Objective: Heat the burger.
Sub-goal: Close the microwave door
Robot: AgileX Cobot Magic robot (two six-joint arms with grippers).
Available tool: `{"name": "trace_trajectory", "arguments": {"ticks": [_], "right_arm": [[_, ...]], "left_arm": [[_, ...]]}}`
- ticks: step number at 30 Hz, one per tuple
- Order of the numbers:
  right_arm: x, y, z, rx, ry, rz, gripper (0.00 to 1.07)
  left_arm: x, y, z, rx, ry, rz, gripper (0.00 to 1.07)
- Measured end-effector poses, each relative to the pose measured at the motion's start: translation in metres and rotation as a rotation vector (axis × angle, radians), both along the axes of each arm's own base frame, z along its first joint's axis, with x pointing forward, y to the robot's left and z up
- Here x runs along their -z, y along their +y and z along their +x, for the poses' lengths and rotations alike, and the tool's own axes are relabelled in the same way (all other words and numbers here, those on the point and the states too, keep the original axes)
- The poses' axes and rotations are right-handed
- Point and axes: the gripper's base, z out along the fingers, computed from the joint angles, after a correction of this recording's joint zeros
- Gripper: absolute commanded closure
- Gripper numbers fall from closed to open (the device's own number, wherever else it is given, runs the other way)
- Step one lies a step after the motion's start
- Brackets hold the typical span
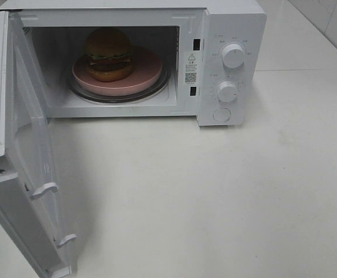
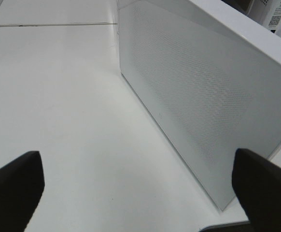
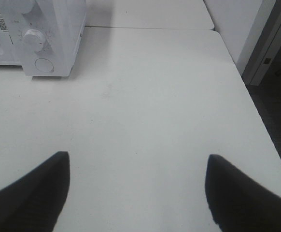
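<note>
Left wrist view: the left hand (image 2: pixel 137 176) is spread wide, its two dark fingers (image 2: pixel 12 191) far apart with nothing between them but white bench (image 2: pixel 73 121). One finger sits well clear of the lower corner of the microwave door (image 2: pixel 198 101), whose dotted mesh panel stands upright just ahead. The right hand (image 3: pixel 138 171) is spread less wide and holds nothing, hovering over bare bench with the right edge (image 3: pixel 256 116) and the darker floor beyond it in sight.

From the high camera, the burger (image 1: pixel 108 53) sits inside the microwave (image 1: pixel 232 23), upright on a pink plate (image 1: pixel 148 72) that rests on the glass turntable (image 1: pixel 119 97). Its glossy brown bun tops green lettuce and a dark patty.

The microwave stands at the far edge of the bench, toward the far left corner. Its door (image 1: pixel 24 145) swings out towards the near left corner. From its two knobs (image 1: pixel 233 55) to the near and right edges runs a broad stretch of white bench (image 1: pixel 215 202).
</note>
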Motion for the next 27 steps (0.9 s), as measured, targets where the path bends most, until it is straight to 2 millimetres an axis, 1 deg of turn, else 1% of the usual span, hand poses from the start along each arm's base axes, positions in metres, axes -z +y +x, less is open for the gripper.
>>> {"name": "trace_trajectory", "arguments": {"ticks": [9,10,11,12,13,14,15,16,17,18,19,20,21,22,23,24,25,26,27], "right_arm": [[0.000,0.000,0.000,0.000,0.000,0.000,0.32],[0.000,0.000,0.000,0.000,0.000,0.000,0.32],[0.000,0.000,0.000,0.000,0.000,0.000,0.32],[0.000,0.000,0.000,0.000,0.000,0.000,0.32],[0.000,0.000,0.000,0.000,0.000,0.000,0.32],[0.000,0.000,0.000,0.000,0.000,0.000,0.32],[0.000,0.000,0.000,0.000,0.000,0.000,0.32],[0.000,0.000,0.000,0.000,0.000,0.000,0.32],[0.000,0.000,0.000,0.000,0.000,0.000,0.32],[0.000,0.000,0.000,0.000,0.000,0.000,0.32],[0.000,0.000,0.000,0.000,0.000,0.000,0.32],[0.000,0.000,0.000,0.000,0.000,0.000,0.32],[0.000,0.000,0.000,0.000,0.000,0.000,0.32],[0.000,0.000,0.000,0.000,0.000,0.000,0.32],[0.000,0.000,0.000,0.000,0.000,0.000,0.32],[0.000,0.000,0.000,0.000,0.000,0.000,0.32],[0.000,0.000,0.000,0.000,0.000,0.000,0.32],[0.000,0.000,0.000,0.000,0.000,0.000,0.32],[0.000,0.000,0.000,0.000,0.000,0.000,0.32]], "left_arm": [[0.000,0.000,0.000,-0.001,0.000,-0.003,0.10],[-0.002,0.001,0.000,-0.006,-0.008,0.003,0.13],[-0.008,0.001,-0.001,-0.015,-0.044,0.005,0.14],[-0.008,0.001,-0.001,-0.015,-0.044,0.005,0.14],[-0.012,0.002,-0.001,-0.019,-0.059,-0.001,0.20],[-0.012,0.002,-0.001,-0.019,-0.059,-0.001,0.20],[-0.019,0.002,0.003,-0.034,-0.080,-0.024,0.27],[-0.021,0.002,0.006,-0.039,-0.078,-0.032,0.33],[-0.021,0.002,0.006,-0.039,-0.078,-0.032,0.33],[-0.023,0.003,0.015,-0.050,-0.054,-0.044,0.49],[-0.023,0.003,0.019,-0.054,-0.044,-0.045,0.57],[-0.023,0.003,0.019,-0.054,-0.044,-0.045,0.57],[-0.025,0.004,0.030,-0.064,-0.018,-0.044,0.77],[-0.025,0.004,0.035,-0.067,-0.004,-0.043,0.89],[-0.025,0.004,0.035,-0.067,-0.004,-0.043,0.89],[-0.025,0.005,0.044,-0.073,0.025,-0.043,1.07],[-0.024,0.005,0.054,-0.078,0.059,-0.039,1.07],[-0.024,0.005,0.054,-0.078,0.059,-0.039,1.07],[-0.024,0.006,0.059,-0.081,0.075,-0.036,1.07]]}}
